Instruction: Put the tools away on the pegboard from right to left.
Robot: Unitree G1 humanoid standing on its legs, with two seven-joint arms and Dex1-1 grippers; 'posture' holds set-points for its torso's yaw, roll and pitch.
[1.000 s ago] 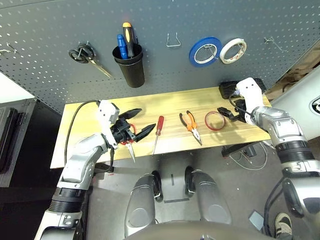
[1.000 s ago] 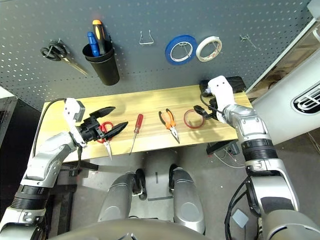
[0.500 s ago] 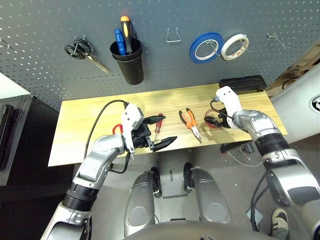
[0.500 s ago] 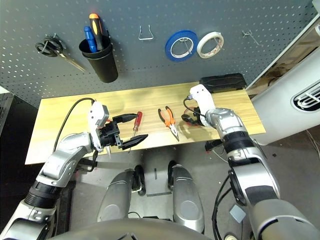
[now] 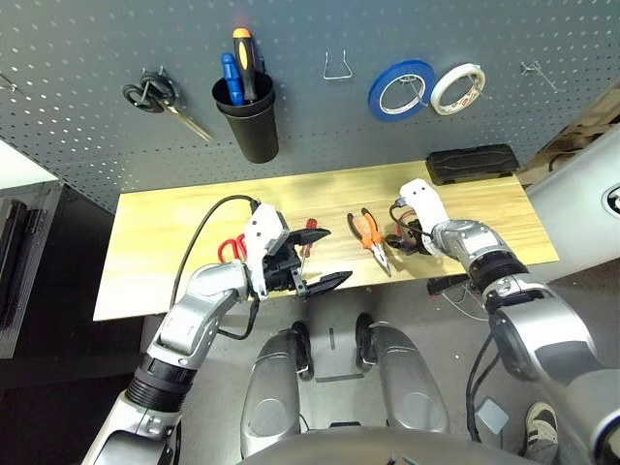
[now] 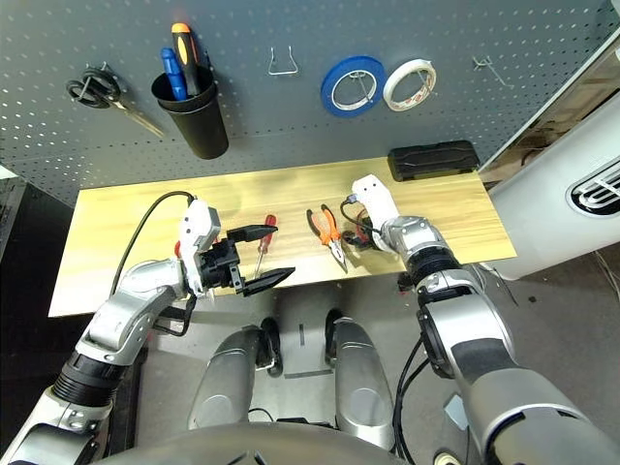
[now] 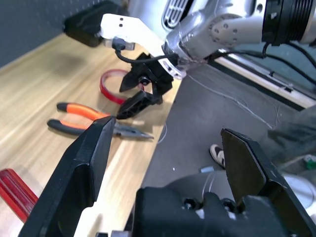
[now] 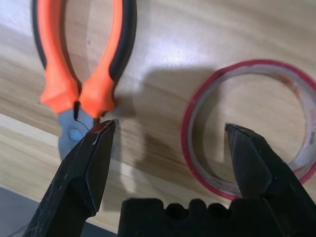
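**Materials and finish**

Table (image 5: 174, 218): pale wood, smooth, visible grain, matt. Pegboard (image 5: 87, 39): dark grey, matt, perforated, with bare metal hooks. Cup (image 5: 250, 121): black plastic. Pliers (image 8: 91, 64): orange-and-black rubbery handles, dull grey metal at the joint. Red tape ring (image 8: 252, 128): thin, glossy, translucent. Fingers (image 8: 86, 168): black matt plastic, slightly scuffed.

A long wooden counter (image 5: 174, 218) is standing in front of the wall. At its far right end a flat black box (image 5: 472, 163) is lying. Above the counter, black-handled scissors (image 5: 155, 95) are hanging at the far left. A blue tape roll (image 5: 398, 95) is hanging above the counter's right half, with a white tape roll (image 5: 455, 87) just to its right. Cables (image 5: 465, 302) are trailing on the grey floor (image 5: 446, 368) below the counter's right end.
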